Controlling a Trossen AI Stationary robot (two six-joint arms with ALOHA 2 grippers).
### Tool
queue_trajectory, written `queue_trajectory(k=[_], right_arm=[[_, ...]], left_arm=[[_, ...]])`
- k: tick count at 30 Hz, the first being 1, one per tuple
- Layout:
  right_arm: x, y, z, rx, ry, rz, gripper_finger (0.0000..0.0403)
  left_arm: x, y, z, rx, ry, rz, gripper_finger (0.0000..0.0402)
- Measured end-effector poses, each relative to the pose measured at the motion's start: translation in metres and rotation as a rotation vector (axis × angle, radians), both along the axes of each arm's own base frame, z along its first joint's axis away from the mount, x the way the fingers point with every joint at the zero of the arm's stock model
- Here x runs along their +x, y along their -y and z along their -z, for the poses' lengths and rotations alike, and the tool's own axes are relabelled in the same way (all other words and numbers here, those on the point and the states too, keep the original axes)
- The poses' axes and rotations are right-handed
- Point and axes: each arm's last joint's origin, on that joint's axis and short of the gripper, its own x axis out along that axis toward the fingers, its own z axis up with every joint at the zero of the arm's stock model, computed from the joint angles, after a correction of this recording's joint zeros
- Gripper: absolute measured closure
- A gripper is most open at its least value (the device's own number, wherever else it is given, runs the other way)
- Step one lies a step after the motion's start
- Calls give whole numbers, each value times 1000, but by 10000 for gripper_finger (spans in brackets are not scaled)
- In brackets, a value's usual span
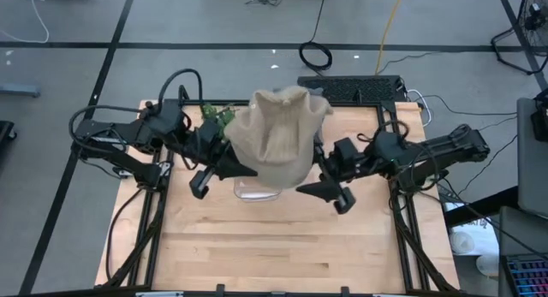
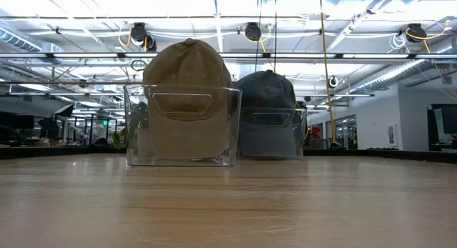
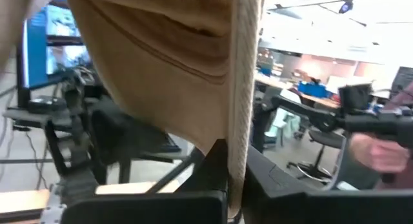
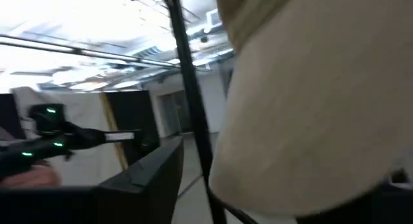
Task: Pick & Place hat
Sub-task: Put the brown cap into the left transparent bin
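Note:
In the high view a tan hat [image 1: 278,139] is held up high between my two arms, above a clear bin [image 1: 255,193] on the wooden table. My left gripper [image 1: 229,160] is at the hat's left side, shut on it. My right gripper [image 1: 324,175] is at the hat's right side, its fingers open. In the right wrist view the hat [image 4: 316,101] fills the right half of the picture. The low view shows no gripper. There a tan hat [image 2: 186,98] stands in the front clear bin [image 2: 182,126], and a grey hat [image 2: 268,108] stands in a second bin behind it. My left gripper pinches a ribbed edge strip of the tan hat [image 3: 237,161] between its two fingers [image 3: 216,175]. The fingers come about level from the table's left side. The hat's cloth spreads out beyond the fingers, and the hat is lifted clear of the table.
A small green plant [image 1: 218,117] stands at the far left of the table, beside the bins. A dark keyboard [image 1: 351,85] lies past the far edge. A person's hand [image 3: 381,150] holding a dark device shows beyond the table. The table's near half [image 1: 274,246] is bare wood.

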Motion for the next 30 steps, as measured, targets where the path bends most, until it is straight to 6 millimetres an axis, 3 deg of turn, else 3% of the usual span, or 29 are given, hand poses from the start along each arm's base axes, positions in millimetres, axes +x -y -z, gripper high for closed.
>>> queue_trajectory(k=[5,10,14,21,25,30], right_arm=[[-14,3,-11,26,34,-22,154],[-19,5,-13,29,23,-24,162],[-19,5,-13,67,5,-37,215],[-20,4,-15,66,13,-58,381],[-20,3,-15,59,20,-98,392],[-24,3,-17,61,15,-106,399]], left_arm=[[0,5,3,8,-24,62,394],[-1,10,6,8,-57,62,394],[-1,11,6,1,-62,43,394],[-1,10,6,-1,-67,9,394],[0,9,7,2,-72,-6,391],[1,9,8,48,-55,-4,329]])
